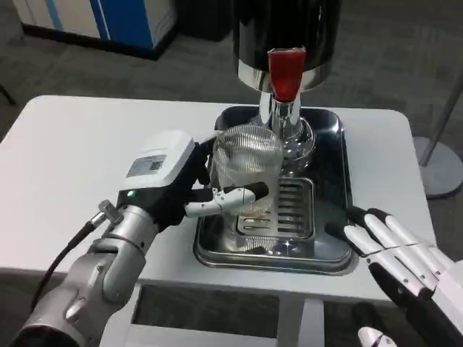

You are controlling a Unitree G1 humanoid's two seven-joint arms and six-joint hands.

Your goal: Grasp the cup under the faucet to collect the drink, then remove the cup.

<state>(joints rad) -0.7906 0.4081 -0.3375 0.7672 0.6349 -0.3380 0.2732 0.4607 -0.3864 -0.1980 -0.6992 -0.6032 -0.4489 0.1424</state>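
Two hands are showing in my head view. My left hand (pixel 189 184) is wrapping its fingers (pixel 228 196) around the ribbed clear cup (pixel 246 170), so that hand is grasping the cup, with one finger lying across the cup's front. The cup is standing upright over the steel drip tray (pixel 333 189), at the tray's left side, over the left part of the slotted grate (pixel 293 206) and a little left of and below the red faucet lever (pixel 285 72). I cannot tell whether its base is touching the tray. The faucet belongs to a dark dispenser (pixel 286 32) with a chrome band, standing at the tray's far end.

My right hand (pixel 394 253) is hovering near the tray's right front corner with its fingers spread and released, holding nothing.

A small label (pixel 148 164) is sitting on the white back of my left hand, but its writing is too small for me to read. A green light (pixel 131 194) is glowing near that wrist. The tray is sitting on the white table (pixel 79 159).
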